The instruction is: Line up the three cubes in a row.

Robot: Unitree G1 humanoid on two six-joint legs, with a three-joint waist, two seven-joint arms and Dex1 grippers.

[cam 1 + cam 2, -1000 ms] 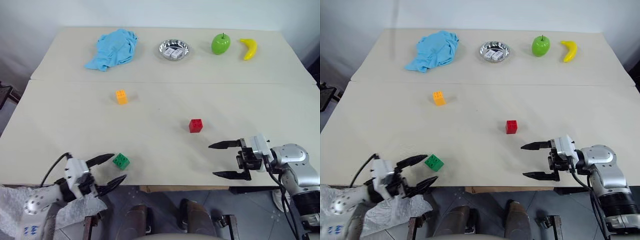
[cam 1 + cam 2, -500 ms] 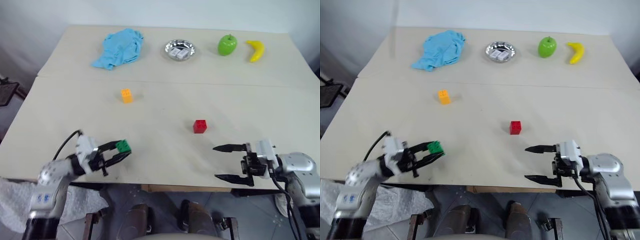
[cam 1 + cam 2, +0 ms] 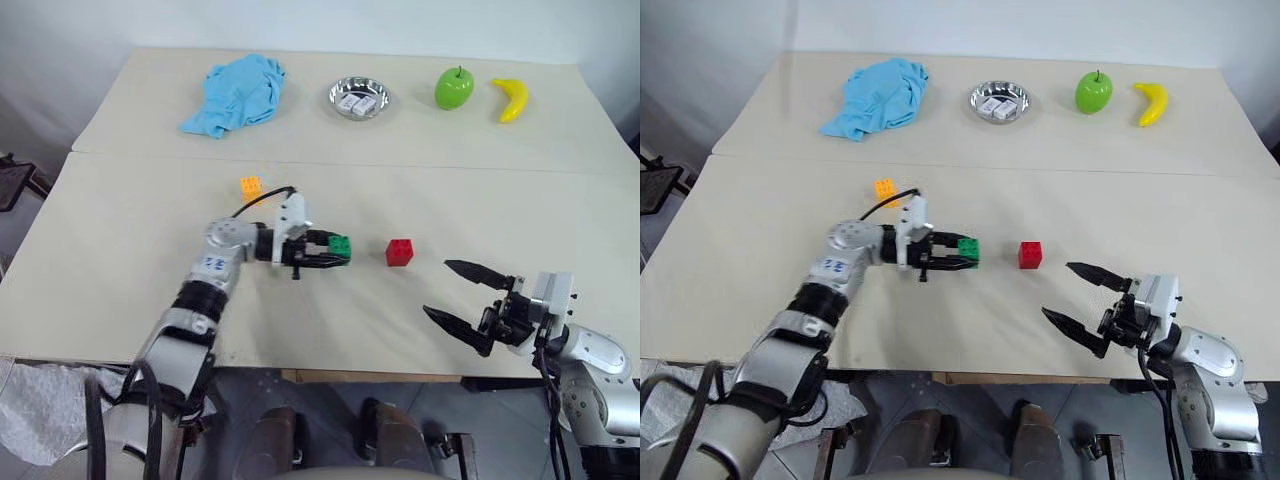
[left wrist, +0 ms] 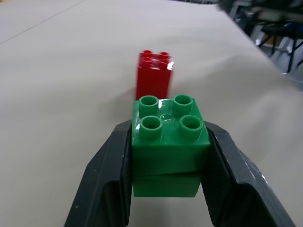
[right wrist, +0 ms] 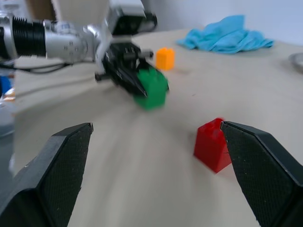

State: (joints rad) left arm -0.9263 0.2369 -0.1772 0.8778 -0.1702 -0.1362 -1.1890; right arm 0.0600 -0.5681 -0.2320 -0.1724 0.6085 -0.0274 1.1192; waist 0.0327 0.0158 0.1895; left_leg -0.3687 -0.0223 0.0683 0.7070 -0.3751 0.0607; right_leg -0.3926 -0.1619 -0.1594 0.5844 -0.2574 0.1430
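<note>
1. Your right gripper (image 3: 462, 302) is nearest to you, at the front edge of the table (image 3: 120, 290). Its two black fingers are wide apart and hold nothing.
2. A bit farther in, your left gripper (image 3: 342, 252) is squeezed tight on the green cube (image 3: 340, 245). The cube sits studs up between the fingers.
3. The red cube (image 3: 399, 251) stands on the table just beside the green one, on its right, not touching it.
4. The orange cube (image 3: 250, 185) is farther back and to the left, behind your left arm.
5. At the far edge you see a blue cloth (image 3: 238, 91), a round silver dish (image 3: 358, 97) with small white packets, a green apple (image 3: 453, 88) and a banana (image 3: 511, 98).
6. You can't read any words or labels on these things.
</note>
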